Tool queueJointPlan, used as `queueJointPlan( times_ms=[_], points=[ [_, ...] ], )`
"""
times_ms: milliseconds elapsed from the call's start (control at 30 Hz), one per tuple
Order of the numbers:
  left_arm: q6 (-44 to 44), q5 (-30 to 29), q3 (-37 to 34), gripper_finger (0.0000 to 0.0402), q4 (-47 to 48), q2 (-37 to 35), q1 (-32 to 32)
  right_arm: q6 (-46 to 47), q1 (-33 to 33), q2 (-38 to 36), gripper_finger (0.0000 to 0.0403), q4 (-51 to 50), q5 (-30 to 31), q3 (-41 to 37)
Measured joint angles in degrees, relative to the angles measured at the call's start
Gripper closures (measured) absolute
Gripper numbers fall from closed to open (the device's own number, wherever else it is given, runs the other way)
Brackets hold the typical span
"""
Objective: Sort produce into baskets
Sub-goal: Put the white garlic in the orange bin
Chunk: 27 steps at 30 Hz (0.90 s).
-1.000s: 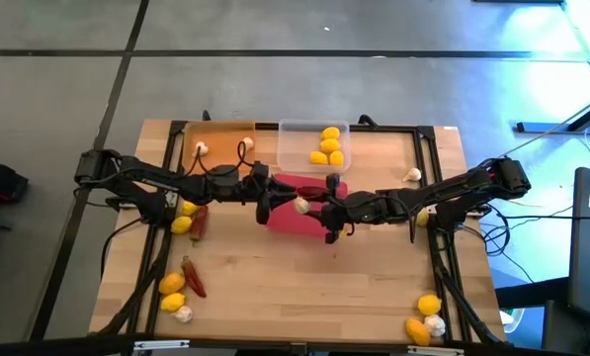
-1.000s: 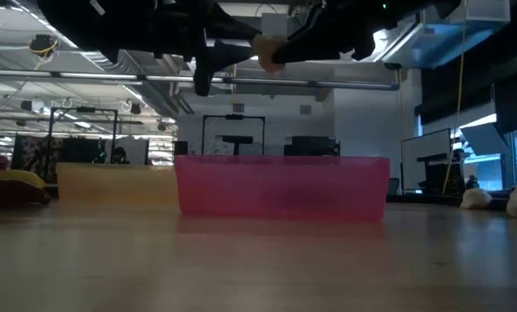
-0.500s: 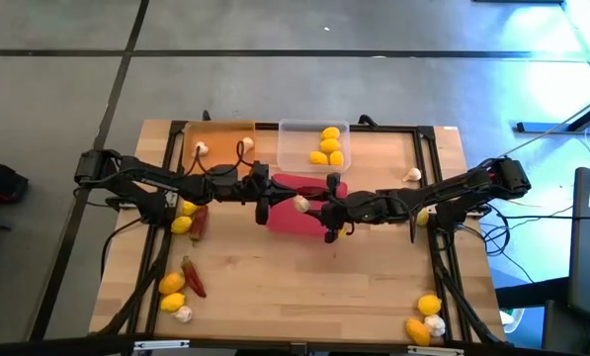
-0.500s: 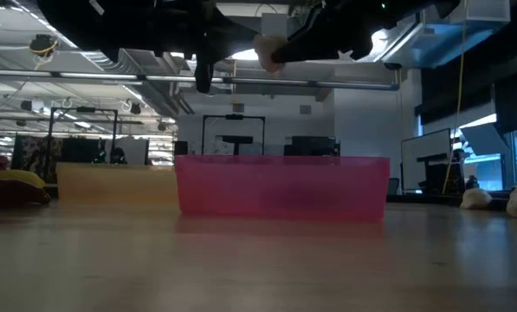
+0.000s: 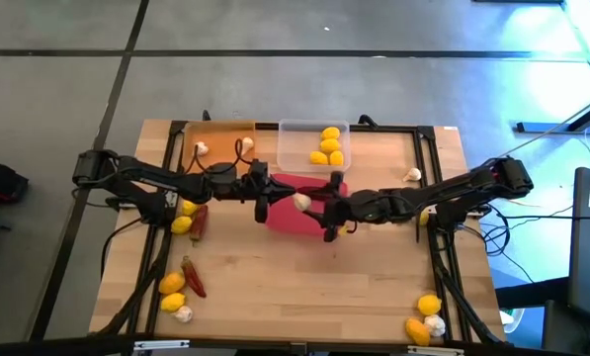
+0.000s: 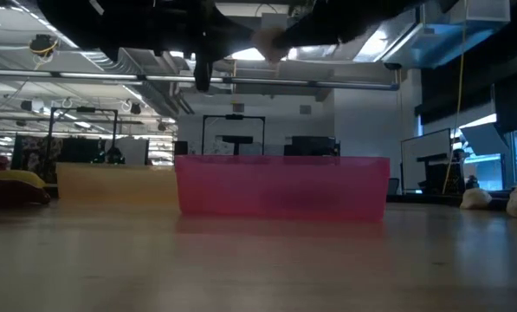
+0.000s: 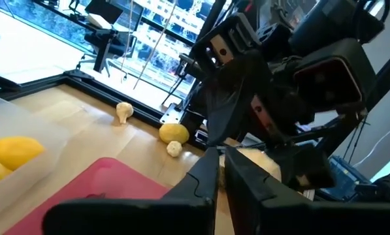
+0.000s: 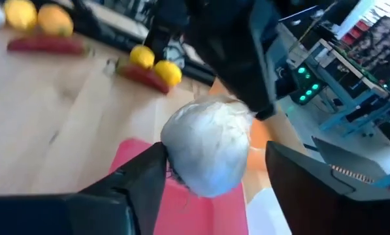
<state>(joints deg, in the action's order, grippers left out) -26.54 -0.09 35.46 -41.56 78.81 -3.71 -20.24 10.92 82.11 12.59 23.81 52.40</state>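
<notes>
The clear tray [image 5: 312,145] holds lemons [image 5: 328,145]; the orange tray [image 5: 218,144] two garlic bulbs [image 5: 202,149]. Above the pink tray [image 5: 299,204], the left hand [image 5: 271,197] pinches a garlic bulb [image 5: 300,203]; the right hand [image 5: 326,210] is spread.

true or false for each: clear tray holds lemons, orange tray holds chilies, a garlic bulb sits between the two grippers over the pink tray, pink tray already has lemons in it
1. The clear plastic tray holds yellow lemon-like ovals. True.
2. The translucent orange tray holds chilies. False: only white garlic-like bulbs show in it.
3. A white garlic bulb sits between the left gripper and right gripper above the pink-red tray. True.
4. The pink-red tray already has lemons in it. False: none show there.
</notes>
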Motion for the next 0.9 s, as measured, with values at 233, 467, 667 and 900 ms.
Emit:
queueJointPlan(
  times_ms=[233,467,667,900],
  points=[
    [5.68,-1.03,-0.07,0.038,7.08,-6.36,-1.37,7.78,2.85,-1.58,0.015,-2.84,0.02,0.12],
    [13.78,-9.25,-0.04,0.0387,19.83,-15.77,-3.95,18.21,4.15,-1.47,0.0161,-7.94,-0.95,0.03],
    [21.46,-24.03,-0.02,0.0378,30.66,-23.95,-7.59,24.05,4.04,-0.76,0.0162,-9.42,-0.9,-0.63],
    [24.41,-35.1,-0.65,0.0378,37.02,-26.15,-14.51,25.17,4.04,0.59,0.0162,-9.23,-2.0,-0.78]
  ],
)
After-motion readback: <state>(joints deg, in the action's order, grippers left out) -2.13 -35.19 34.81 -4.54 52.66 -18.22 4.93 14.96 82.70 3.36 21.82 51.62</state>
